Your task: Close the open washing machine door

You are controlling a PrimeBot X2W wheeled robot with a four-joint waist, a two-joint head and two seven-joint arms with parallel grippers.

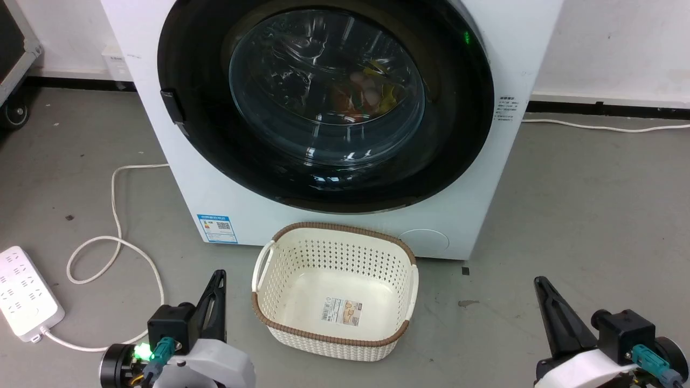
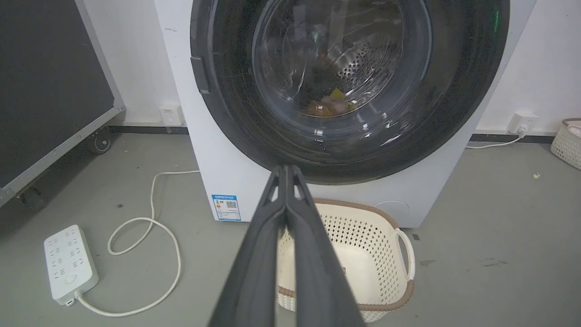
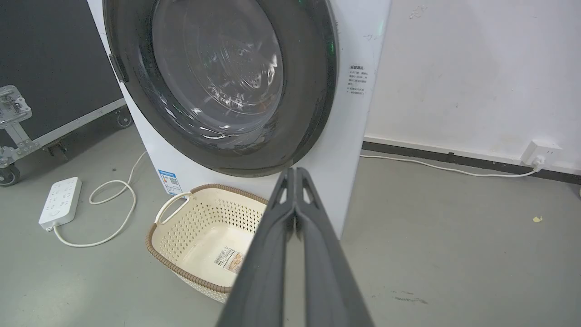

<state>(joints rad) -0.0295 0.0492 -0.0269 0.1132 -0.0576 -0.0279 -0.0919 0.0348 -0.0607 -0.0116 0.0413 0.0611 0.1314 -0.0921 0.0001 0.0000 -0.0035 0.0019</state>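
**Foreground.** My left gripper (image 2: 286, 169) sits low at the left of the head view. Its two dark fingers are pressed together to the tips and hold nothing. My right gripper (image 3: 295, 171) sits low at the right, likewise pinched together and empty. Both hang above the grey floor (image 1: 582, 215), apart from every object.

**Middle ground.** Between the two grippers and a little beyond them, a cream perforated basket (image 1: 334, 253) with a brown woven rim stands upright on the floor. A printed label (image 1: 342, 311) lies on its bottom. Its far edge is just in front of the washing machine (image 1: 215, 194). To my left lies a white power strip (image 1: 24, 293), whose white cable (image 1: 116, 215) loops across the floor toward the machine.

**Background.** The machine, a white box, faces me, with a blue label sticker (image 1: 217, 229) low on the left of its front. The washing machine door (image 1: 207, 140) lies flat against that front, and I can make out no gap at its glossy black rim in any view. Behind its clear glass window (image 1: 326, 89), coloured items (image 1: 372, 91) lie in the steel drum (image 2: 363, 68). A small green light (image 1: 467, 37) glows at the rim's upper right. Further back, a white wall (image 3: 476, 68) carries a socket (image 3: 540, 152), and a dark wheeled case (image 2: 45, 91) stands to the left.
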